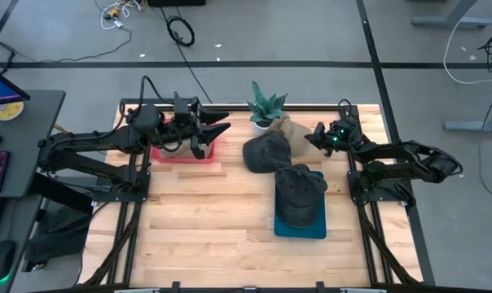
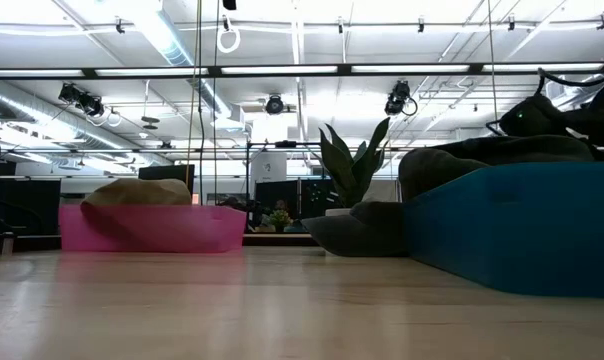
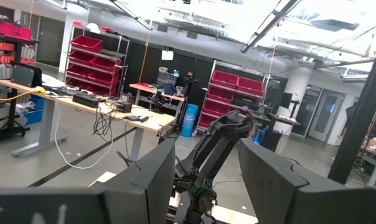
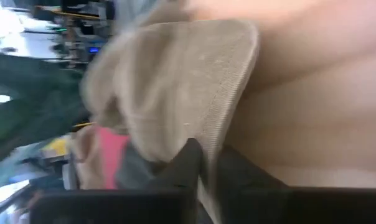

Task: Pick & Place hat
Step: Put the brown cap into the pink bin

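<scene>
Tan corduroy hat [image 4: 175, 93] at right tool [image 4: 203, 165], near potted plant [image 1: 266, 106] at desk [image 1: 197, 236] back | left tool [image 1: 217, 129] fingers apart above pink bin [image 1: 183, 155]

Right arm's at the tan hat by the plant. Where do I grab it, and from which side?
Probably the brim, coming from the table's right, where the right gripper sits beside the tan hat. The brim is thin and flat and juts toward that gripper; the crown is bulky and lies against the plant. The left gripper waits open over the pink bin.
</scene>
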You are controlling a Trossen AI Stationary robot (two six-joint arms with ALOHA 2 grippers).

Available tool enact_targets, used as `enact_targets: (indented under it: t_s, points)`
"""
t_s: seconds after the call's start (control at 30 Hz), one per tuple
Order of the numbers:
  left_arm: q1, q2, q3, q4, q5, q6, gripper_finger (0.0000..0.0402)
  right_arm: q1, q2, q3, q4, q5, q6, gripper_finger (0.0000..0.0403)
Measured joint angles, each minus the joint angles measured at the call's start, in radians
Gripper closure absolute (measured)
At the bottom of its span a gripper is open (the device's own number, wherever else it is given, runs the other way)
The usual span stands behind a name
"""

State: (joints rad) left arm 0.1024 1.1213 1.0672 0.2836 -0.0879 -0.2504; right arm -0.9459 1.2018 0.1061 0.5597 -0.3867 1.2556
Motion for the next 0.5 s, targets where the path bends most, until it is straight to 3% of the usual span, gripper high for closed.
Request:
enact_targets:
  t_s: [0.33, 0.5]
  points:
    - [0.0, 0.0, 0.0, 0.0, 0.0, 0.001, 0.022, 0.0, -0.083, -0.002, 0.036, 0.012, 0.057, 0.0394]
    - [0.0, 0.0, 0.0, 0.0, 0.0, 0.001, 0.022, 0.0, -0.189, -0.003, -0.076, 0.023, 0.068, 0.0394]
